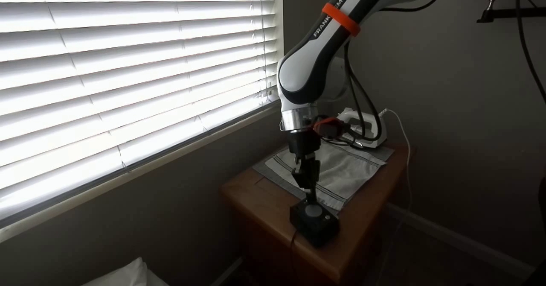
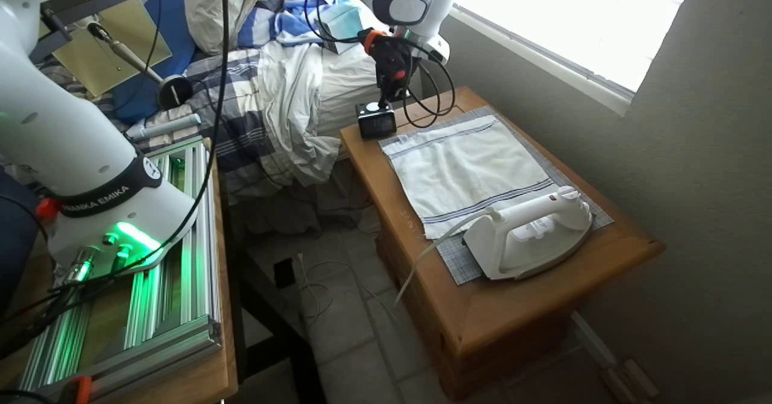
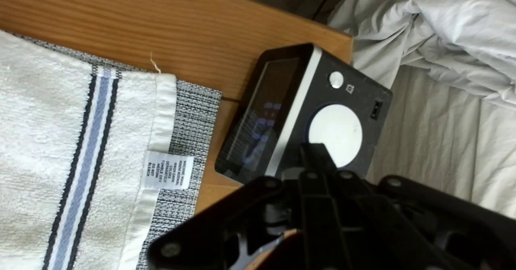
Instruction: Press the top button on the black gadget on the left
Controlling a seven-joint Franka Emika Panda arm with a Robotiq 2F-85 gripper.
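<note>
Black digital clock (image 3: 302,117) sits at the desk (image 2: 512,307) corner by the bed (image 2: 295,108), just under the gripper (image 3: 316,153): fingers pinched together, tips at the big round btn (image 3: 336,131), can't tell if touching tbh. Display (image 3: 262,117) faces the towel (image 3: 133,133), long axis approx parallel to short edge. 1 clock, 1 towel, 1 placemat (image 3: 197,117), 1 iron (image 2: 540,250).
</note>
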